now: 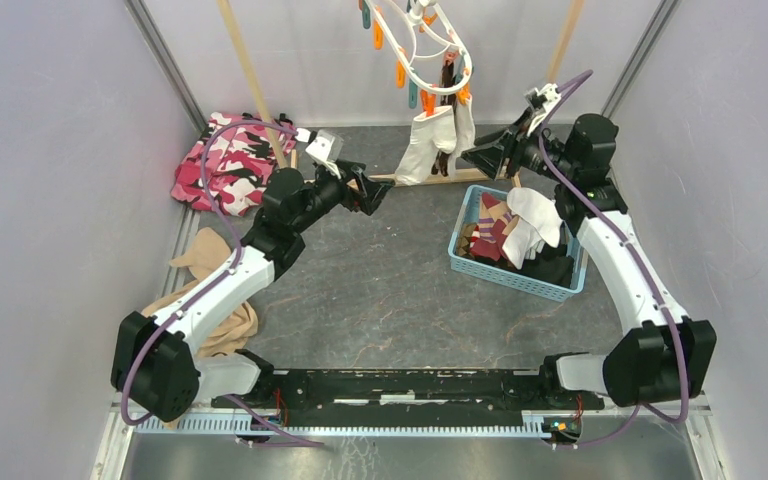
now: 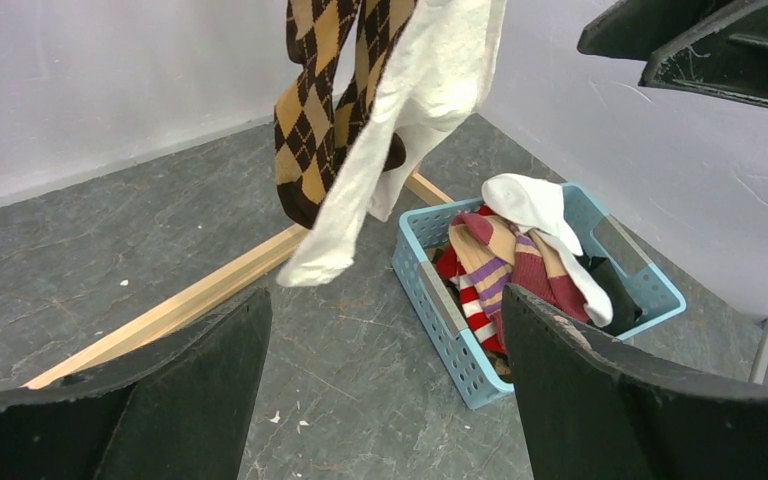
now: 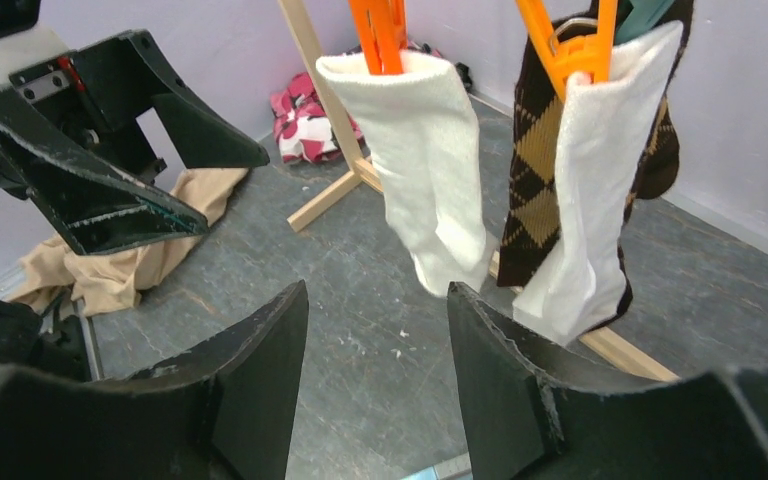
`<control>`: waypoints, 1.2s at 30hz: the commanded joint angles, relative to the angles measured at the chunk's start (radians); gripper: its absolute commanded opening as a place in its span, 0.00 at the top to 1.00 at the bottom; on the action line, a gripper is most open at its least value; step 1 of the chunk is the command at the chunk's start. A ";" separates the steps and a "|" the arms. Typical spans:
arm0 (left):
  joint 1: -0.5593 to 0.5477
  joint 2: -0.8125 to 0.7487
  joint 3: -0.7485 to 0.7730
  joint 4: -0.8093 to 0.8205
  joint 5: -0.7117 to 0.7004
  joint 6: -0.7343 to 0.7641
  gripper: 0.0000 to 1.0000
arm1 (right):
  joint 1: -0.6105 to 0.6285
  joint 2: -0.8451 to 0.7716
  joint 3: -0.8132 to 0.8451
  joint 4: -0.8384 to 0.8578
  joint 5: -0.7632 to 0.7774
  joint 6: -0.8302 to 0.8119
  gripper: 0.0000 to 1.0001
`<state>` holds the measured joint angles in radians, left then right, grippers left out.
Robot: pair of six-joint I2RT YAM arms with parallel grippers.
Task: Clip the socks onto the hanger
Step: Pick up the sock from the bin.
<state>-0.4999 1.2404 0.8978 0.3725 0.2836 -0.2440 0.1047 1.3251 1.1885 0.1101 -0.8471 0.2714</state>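
The white oval hanger [image 1: 438,50] with orange and teal clothespins hangs at the top centre. Two white socks [image 1: 425,145] and two brown argyle socks [image 1: 447,120] hang clipped from it; they also show in the right wrist view, the white ones [image 3: 430,160] and the argyle ones [image 3: 535,190], under orange clothespins [image 3: 385,30]. More socks [image 1: 510,230], maroon/tan and white, lie in a blue basket [image 1: 505,278]. My left gripper [image 1: 378,192] is open and empty, left of the hanging socks. My right gripper [image 1: 478,155] is open and empty, right of them.
A wooden rack frame [image 1: 250,75] stands at the back, its base bar [image 2: 190,295] on the floor. A pink camouflage cloth [image 1: 225,165] lies at back left. A tan garment [image 1: 210,290] lies by the left arm. Walls close in on both sides.
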 commanded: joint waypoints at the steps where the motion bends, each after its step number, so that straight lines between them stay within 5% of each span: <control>1: 0.016 -0.019 -0.013 0.058 0.054 0.028 0.10 | 0.003 -0.070 -0.027 -0.063 0.050 -0.101 0.40; 17: 0.041 -0.038 -0.048 0.063 0.134 0.028 0.10 | -0.039 -0.209 -0.142 -0.188 0.181 -0.187 0.38; 28: 0.049 -0.081 -0.062 0.015 0.147 0.020 0.09 | -0.113 -0.233 -0.293 -0.336 0.664 -0.142 0.31; 36: 0.053 -0.120 -0.069 -0.062 0.148 0.030 0.05 | -0.161 -0.101 -0.341 -0.271 0.615 -0.074 0.37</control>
<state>-0.4534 1.1610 0.8272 0.3473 0.4049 -0.2443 -0.0555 1.1725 0.8387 -0.2077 -0.2543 0.1467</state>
